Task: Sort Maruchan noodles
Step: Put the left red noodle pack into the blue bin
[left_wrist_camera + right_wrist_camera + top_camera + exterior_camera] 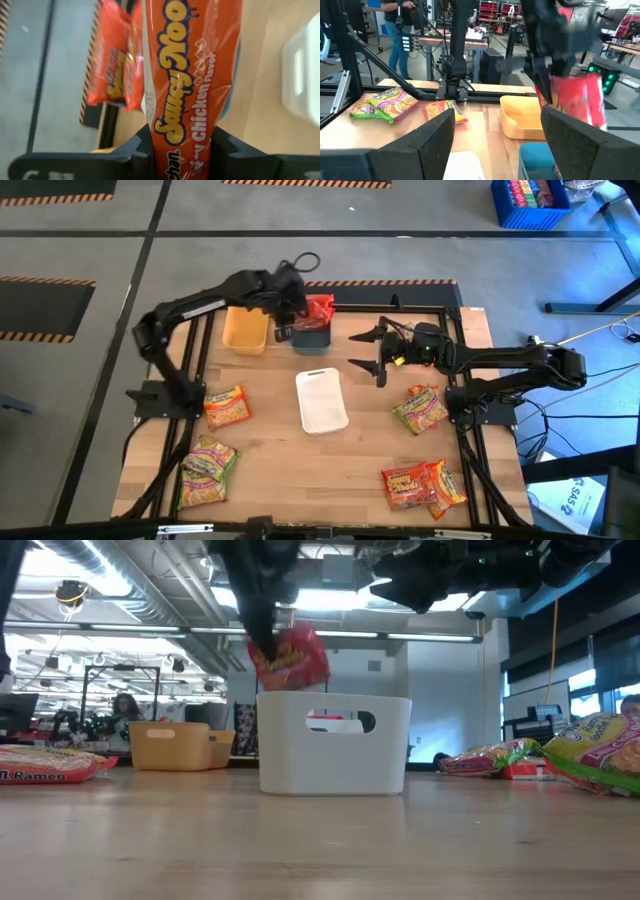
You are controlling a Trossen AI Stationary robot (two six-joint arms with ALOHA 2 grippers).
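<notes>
Left gripper [297,315] clenched on a red noodle packet [319,310] over the blue tray [312,338] at table 12 o'clock, right gripper [368,350] released just beside it; packet looks light, crinkly, slippery, so pinch mid-body, gently.

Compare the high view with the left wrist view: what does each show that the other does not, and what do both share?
Only the high view shows the whole table, the yellow tray, the right gripper open and empty beside the white tray, the green-pink packets and both arms.

Only the left wrist view shows the print on the held packet, "Chicken Flavor", and two more red packets lying beneath it.

Both show the left gripper shut on a red packet above the blue tray, with the white tray nearby.
</notes>
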